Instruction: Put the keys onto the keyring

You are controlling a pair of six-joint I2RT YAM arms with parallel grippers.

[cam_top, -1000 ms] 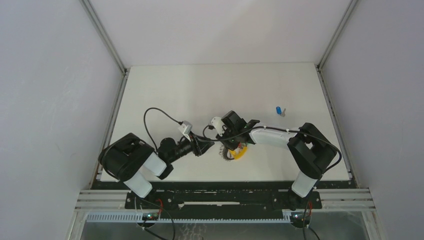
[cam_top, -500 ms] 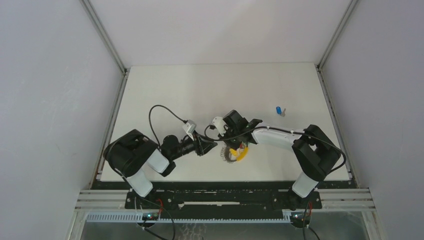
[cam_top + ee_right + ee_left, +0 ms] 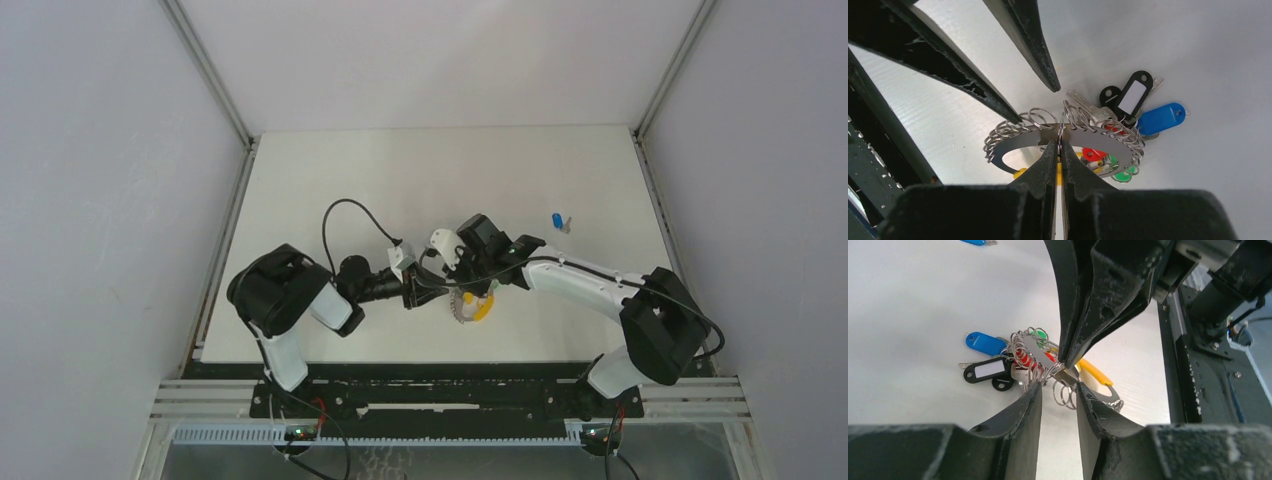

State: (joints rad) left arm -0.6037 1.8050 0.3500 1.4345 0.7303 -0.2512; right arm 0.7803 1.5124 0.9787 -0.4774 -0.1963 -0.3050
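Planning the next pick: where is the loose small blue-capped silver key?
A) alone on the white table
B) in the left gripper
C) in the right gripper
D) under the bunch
A: the blue-capped silver key lies alone on the white table, well apart from the silver keyring bunch.

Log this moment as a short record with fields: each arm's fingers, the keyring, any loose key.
right fingers: shut, pinching the flat silver metal keyring hung with small wire loops
left fingers: open, tips either side of some wire loops, close to the right fingers
at the keyring: blue plastic tag, black tag with white label, red, green and yellow pieces
loose key: small blue-capped silver key on the white table, apart, behind and right of the keyring
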